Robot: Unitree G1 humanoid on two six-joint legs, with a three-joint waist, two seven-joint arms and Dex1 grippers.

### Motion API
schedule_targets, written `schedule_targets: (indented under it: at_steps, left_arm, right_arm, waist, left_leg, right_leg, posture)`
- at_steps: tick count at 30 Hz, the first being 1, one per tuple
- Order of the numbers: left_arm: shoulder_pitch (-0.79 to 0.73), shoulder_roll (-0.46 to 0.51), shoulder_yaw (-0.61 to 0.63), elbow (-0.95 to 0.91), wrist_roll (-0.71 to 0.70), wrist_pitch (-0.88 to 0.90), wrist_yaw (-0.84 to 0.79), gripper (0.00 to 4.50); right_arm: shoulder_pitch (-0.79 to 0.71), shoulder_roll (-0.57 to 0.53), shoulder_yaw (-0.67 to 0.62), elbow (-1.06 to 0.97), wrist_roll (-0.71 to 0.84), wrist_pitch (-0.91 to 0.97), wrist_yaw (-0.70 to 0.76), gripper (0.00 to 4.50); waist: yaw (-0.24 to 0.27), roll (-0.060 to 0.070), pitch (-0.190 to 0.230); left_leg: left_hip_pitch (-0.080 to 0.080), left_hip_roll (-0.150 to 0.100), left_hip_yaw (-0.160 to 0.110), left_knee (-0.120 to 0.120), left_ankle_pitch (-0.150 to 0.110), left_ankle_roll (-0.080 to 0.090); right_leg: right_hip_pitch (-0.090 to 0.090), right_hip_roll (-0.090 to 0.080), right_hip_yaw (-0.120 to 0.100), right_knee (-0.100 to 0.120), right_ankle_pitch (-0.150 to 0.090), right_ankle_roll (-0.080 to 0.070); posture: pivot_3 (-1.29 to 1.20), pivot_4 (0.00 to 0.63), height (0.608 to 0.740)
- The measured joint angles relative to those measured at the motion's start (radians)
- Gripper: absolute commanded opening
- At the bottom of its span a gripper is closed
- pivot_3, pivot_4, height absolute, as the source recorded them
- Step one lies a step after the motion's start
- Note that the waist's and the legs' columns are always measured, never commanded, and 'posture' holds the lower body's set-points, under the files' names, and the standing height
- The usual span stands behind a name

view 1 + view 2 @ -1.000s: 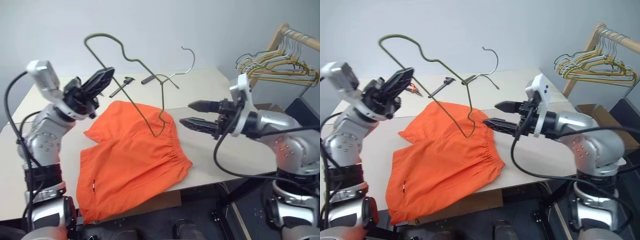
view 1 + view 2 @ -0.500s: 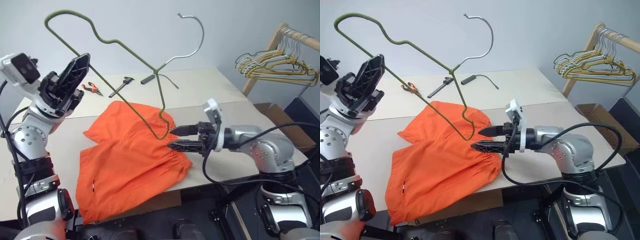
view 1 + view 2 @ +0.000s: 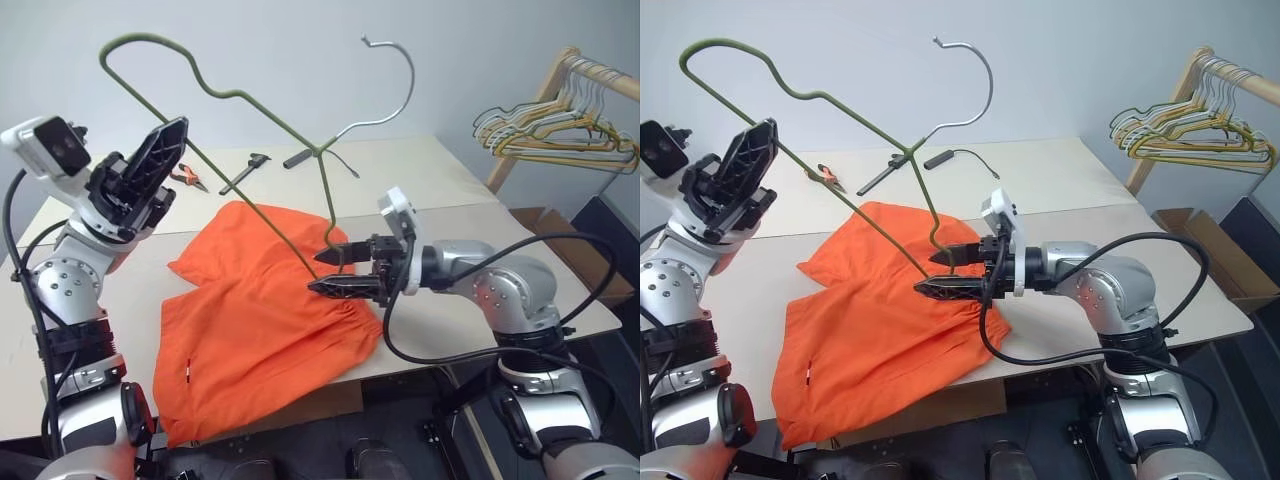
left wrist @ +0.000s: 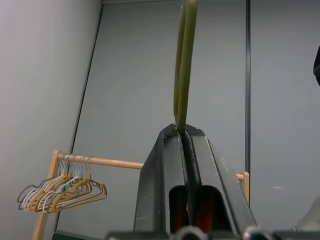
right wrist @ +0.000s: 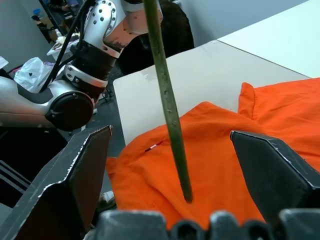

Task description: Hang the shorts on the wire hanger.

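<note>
The shorts [image 3: 262,310] lie flat on the pale table [image 3: 440,180], bright orange with a gathered waistband at their three o'clock edge and the legs spilling over the near edge toward seven o'clock. A small white tag shows on one leg; nothing on it can be read.

The wire hanger [image 3: 250,110] is held up in the air above the shorts, tilted, thin olive-grey wire with a silvery hook at one o'clock. The left gripper [image 3: 150,165] is clamped tight on its long straight bar at nine o'clock, well above the table.

The right gripper [image 3: 325,270] reaches in level from three o'clock, fingers spread wide and empty, straddling the hanger's lowest corner just above the waistband.

At two o'clock a wooden rack [image 3: 575,70] carries bunched hangers [image 3: 550,130].
</note>
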Motion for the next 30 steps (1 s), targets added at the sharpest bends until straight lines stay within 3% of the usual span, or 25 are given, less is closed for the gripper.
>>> schedule_targets:
  at_steps: [3,5,7,17,21,22,25,30]
  left_arm:
    - [0.000,-0.003,-0.001,0.000,0.004,-0.005,0.000,0.00]
    - [0.000,-0.007,-0.002,0.000,0.010,-0.009,0.000,0.00]
    - [0.000,-0.010,-0.006,0.000,0.018,-0.015,-0.002,0.00]
    - [0.000,-0.033,-0.025,0.001,0.053,-0.036,-0.016,0.00]
    - [0.000,-0.035,-0.036,0.014,0.113,-0.086,-0.009,0.00]
    - [0.000,-0.035,-0.042,0.014,0.126,-0.095,-0.008,0.39]
    - [0.004,-0.035,-0.058,0.015,0.167,-0.121,-0.007,1.00]
    - [0.053,-0.023,-0.138,0.013,0.264,-0.124,0.007,2.68]
  right_arm:
    - [-0.008,0.000,0.002,0.014,-0.005,0.000,-0.007,4.48]
    - [-0.008,0.000,0.004,0.017,-0.007,0.000,-0.007,4.13]
    - [-0.008,0.000,0.005,0.018,-0.008,0.000,-0.008,3.62]
    - [-0.008,0.002,0.018,0.021,-0.029,0.000,-0.031,0.19]
    - [-0.008,0.003,0.039,0.024,-0.031,-0.001,-0.029,0.05]
    - [-0.008,0.003,0.038,0.026,-0.031,-0.001,-0.031,0.00]
    - [-0.008,0.012,0.031,0.029,-0.026,-0.001,-0.040,0.00]
    - [-0.008,0.035,-0.058,0.014,0.030,0.009,-0.101,0.00]
  waist:
    - [0.000,0.000,0.000]
    - [0.000,0.000,0.000]
    - [0.000,0.000,0.000]
    - [-0.001,0.000,0.000]
    - [-0.001,0.000,0.000]
    - [-0.001,0.000,0.000]
    - [-0.001,0.000,0.000]
    - [-0.001,0.000,0.000]
  left_leg:
    - [0.000,0.000,0.000,0.000,0.000,0.000]
    - [0.000,0.000,0.000,0.000,0.000,0.000]
    - [0.000,0.000,0.000,0.000,0.000,0.000]
    - [0.000,0.000,0.000,0.000,0.000,0.000]
    - [0.000,0.000,0.000,0.000,0.000,0.000]
    - [0.000,0.000,0.000,0.000,0.000,0.000]
    - [0.000,0.000,0.000,0.000,0.000,0.000]
    - [-0.001,0.000,0.000,0.000,0.000,0.000]
  right_leg:
    - [0.000,0.000,0.000,0.000,0.000,0.000]
    - [0.000,0.000,0.000,0.000,0.000,0.000]
    - [0.000,0.000,0.000,0.000,0.000,0.000]
    - [0.000,0.000,0.000,0.000,0.000,0.000]
    - [0.000,0.000,0.000,0.000,0.000,0.000]
    - [0.000,0.000,0.000,0.000,0.000,0.000]
    - [0.000,0.000,0.000,0.000,0.000,0.000]
    - [0.000,0.000,0.000,0.000,0.000,0.000]
  posture:
    - [-0.02,0.000,0.740]
    - [-0.03,0.000,0.740]
    - [-0.03,0.000,0.740]
    - [-0.03,0.000,0.740]
    - [-0.03,0.000,0.740]
    - [-0.03,0.000,0.740]
    - [-0.04,0.000,0.740]
    - [-0.07,0.000,0.740]
